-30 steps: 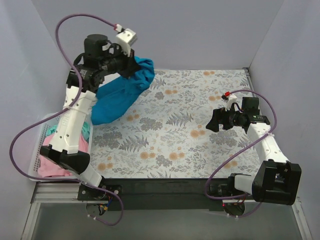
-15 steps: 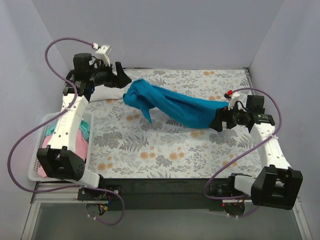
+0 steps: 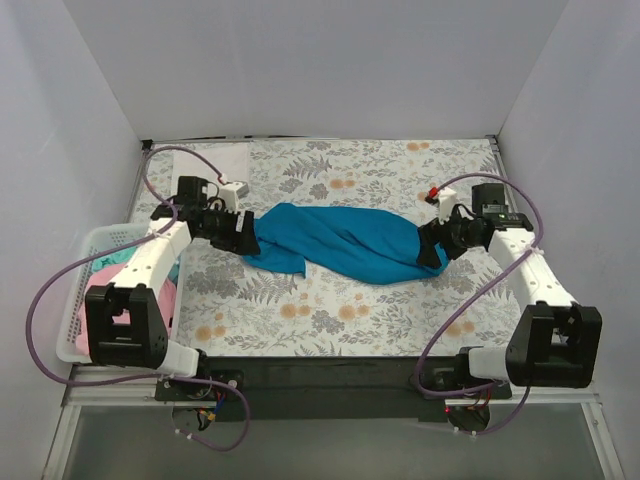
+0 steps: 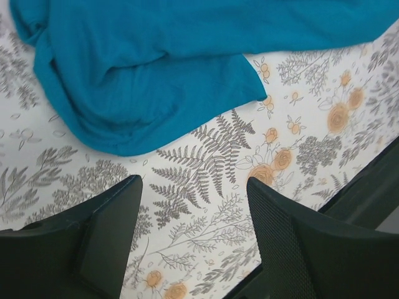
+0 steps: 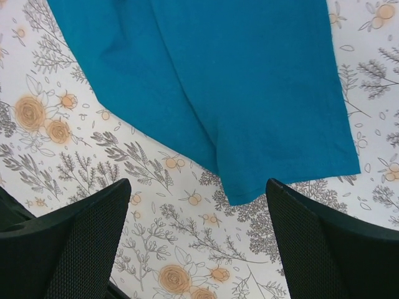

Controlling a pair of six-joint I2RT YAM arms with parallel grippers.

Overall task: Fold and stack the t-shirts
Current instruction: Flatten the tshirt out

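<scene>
Left gripper point(image 4: 193, 185) jaws spread, soft rumpled teal t-shirt point(image 4: 156, 75), fern-printed table point(image 4: 212, 243)

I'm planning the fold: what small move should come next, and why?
Probably lower the left claw onto the nearest edge of the teal t-shirt and grip it: the shirt lies rumpled on the tablecloth, and this claw and the right claw are open, empty.

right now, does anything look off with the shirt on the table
Yes: the teal-blue t-shirt lies as a long rumpled strip across the floral table, not spread flat. Its left end is bunched and doubled over itself. Nothing looks torn or spilled.
</scene>
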